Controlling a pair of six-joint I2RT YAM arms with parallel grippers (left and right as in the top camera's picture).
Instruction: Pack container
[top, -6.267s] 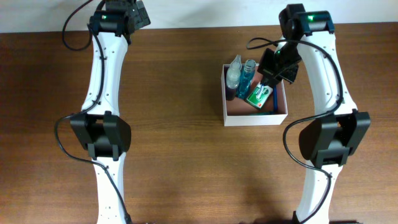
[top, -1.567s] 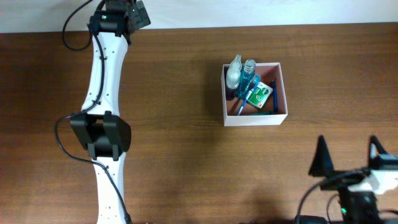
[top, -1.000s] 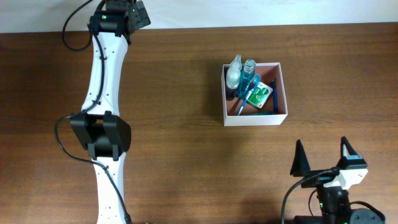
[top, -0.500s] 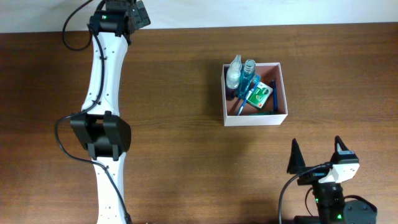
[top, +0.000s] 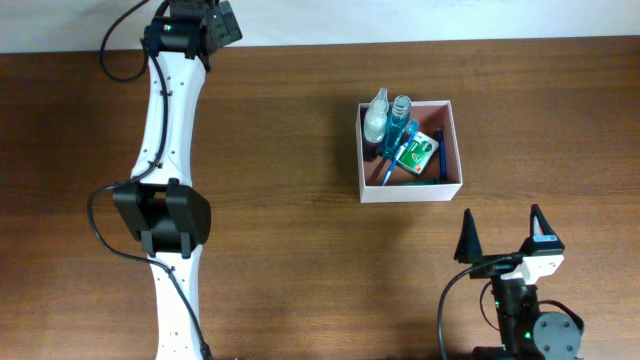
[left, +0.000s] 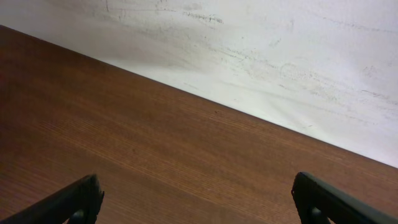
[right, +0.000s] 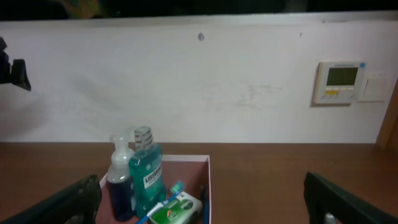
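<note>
Overhead, the container (top: 410, 191) sat on the desk (top: 300, 250) right of centre and toward the far side, its thin white walls around a pinkish-brown floor. Packed against its left wall stood a clear spray bottle (top: 376, 115) and a blue-green mouthwash bottle (top: 400, 118), with a green-and-white box (top: 421, 152) and a blue toothbrush (top: 394, 158) lying just beside them.

The right arm (top: 522, 300) was folded at the near edge of the desk, well apart from the container, its jaws spread wide and holding nothing. From the right wrist camera the container appeared low in the picture between the two fingers, in front of a pale wall (right: 205, 93) bearing a small control panel (right: 339, 82).

The left arm (top: 165, 150) stretched up the left side of the desk to its far edge. Its wrist camera showed jaws likewise wide and empty, with bare wood and white wall between the fingers (left: 78, 199).
</note>
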